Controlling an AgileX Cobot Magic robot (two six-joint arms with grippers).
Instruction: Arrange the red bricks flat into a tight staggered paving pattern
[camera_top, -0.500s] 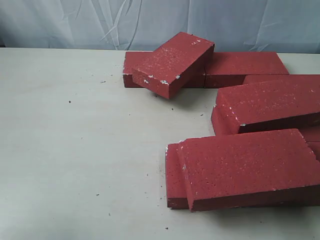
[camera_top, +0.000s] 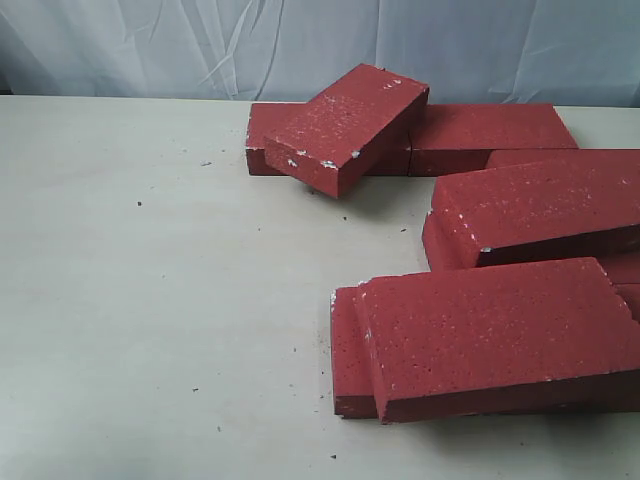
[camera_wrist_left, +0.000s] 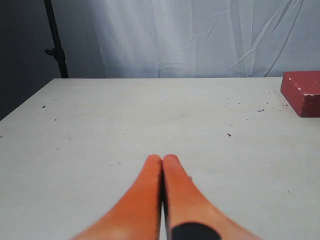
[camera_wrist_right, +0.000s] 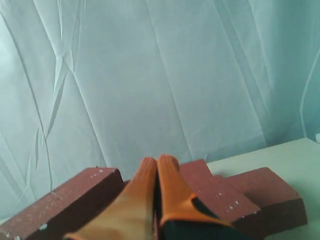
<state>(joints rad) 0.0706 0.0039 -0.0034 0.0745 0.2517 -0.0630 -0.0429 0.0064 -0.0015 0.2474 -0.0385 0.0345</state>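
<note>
Several red bricks lie jumbled on the right half of the table in the exterior view. One brick rests tilted across two flat ones at the back. Another leans on a brick at the right edge, and the nearest brick lies askew on a lower one. No gripper shows in that view. My left gripper is shut and empty over bare table, with one brick corner off to its side. My right gripper is shut and empty above bricks.
The pale table carries only small crumbs of grit on its left half. A wrinkled white cloth hangs behind the table. A dark stand pole rises beyond the table's far corner in the left wrist view.
</note>
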